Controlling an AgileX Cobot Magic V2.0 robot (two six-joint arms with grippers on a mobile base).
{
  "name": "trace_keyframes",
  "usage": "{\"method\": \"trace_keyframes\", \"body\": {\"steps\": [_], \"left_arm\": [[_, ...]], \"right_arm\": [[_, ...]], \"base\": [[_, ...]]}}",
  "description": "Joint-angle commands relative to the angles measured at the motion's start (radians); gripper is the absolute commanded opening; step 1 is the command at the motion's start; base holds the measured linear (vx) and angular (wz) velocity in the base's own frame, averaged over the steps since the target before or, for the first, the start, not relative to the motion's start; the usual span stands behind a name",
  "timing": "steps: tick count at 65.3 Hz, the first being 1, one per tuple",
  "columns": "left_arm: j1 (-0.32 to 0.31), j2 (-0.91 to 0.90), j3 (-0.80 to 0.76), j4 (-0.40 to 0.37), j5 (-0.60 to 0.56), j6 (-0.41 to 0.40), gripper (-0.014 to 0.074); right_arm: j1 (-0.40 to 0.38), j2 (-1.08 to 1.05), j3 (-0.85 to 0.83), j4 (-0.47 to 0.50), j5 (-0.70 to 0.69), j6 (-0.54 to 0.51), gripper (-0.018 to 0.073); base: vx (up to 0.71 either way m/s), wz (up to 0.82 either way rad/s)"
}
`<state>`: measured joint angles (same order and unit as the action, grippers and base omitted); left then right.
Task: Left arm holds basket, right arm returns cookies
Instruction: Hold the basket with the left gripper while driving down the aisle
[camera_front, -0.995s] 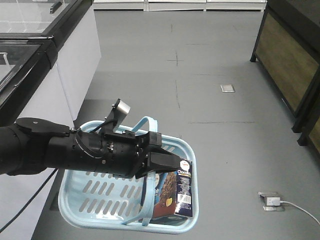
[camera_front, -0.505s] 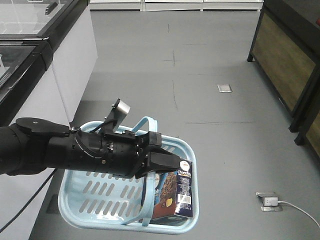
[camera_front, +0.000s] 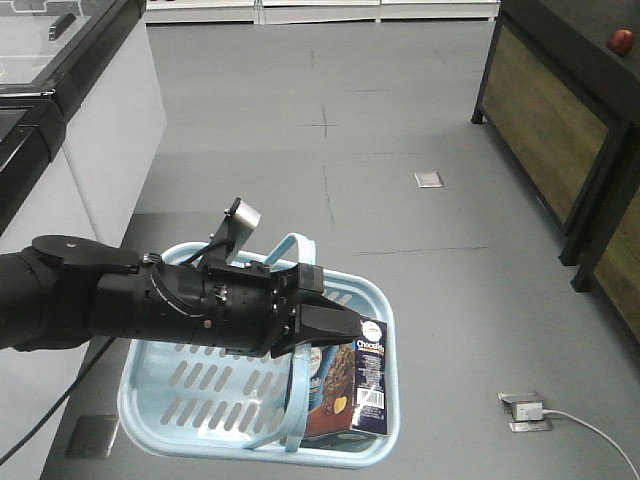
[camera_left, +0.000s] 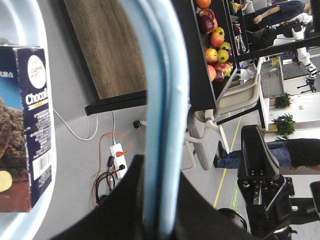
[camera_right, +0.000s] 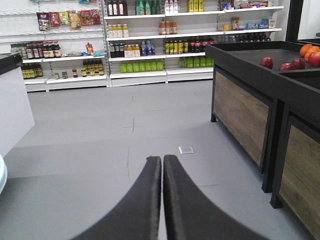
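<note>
Around you: white freezer cabinet (camera_front: 110, 130) on the left, dark wooden fruit stand (camera_front: 550, 120) on the right w/ apples (camera_left: 216, 39), stocked shelves (camera_right: 150, 50) at the far end of the grey floor (camera_front: 400, 200), and a floor socket (camera_front: 523, 408) w/ cable near the basket (camera_front: 160, 405). Your left arm (camera_front: 150, 300) lies over the basket and hides part of its inside. The left gripper (camera_left: 157, 195) is clamped on the blue handle (camera_left: 160, 90). The cookies (camera_front: 350, 385) stand upright inside the basket, against its right wall. Your right gripper (camera_right: 162, 161) is pressed together, empty, over bare floor.
</note>
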<state>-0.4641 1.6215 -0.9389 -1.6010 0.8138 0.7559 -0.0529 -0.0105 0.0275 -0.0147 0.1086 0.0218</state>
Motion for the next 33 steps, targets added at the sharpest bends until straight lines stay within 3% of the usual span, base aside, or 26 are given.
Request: {"method": "trace_keyframes", "body": {"steps": [1,33], "left_arm": [[-0.004,-0.054,-0.029,-0.062,0.050,0.016,-0.0008],[-0.004,-0.054,-0.029,-0.062,0.050,0.016,-0.0008]], "right_arm": [[-0.005,-0.012,0.003,-0.004,-0.067,-0.006,-0.0008],[-0.005,-0.012,0.003,-0.004,-0.067,-0.006,-0.0008]], "base": [[0.12,-0.01],[0.16,0.01]]}}
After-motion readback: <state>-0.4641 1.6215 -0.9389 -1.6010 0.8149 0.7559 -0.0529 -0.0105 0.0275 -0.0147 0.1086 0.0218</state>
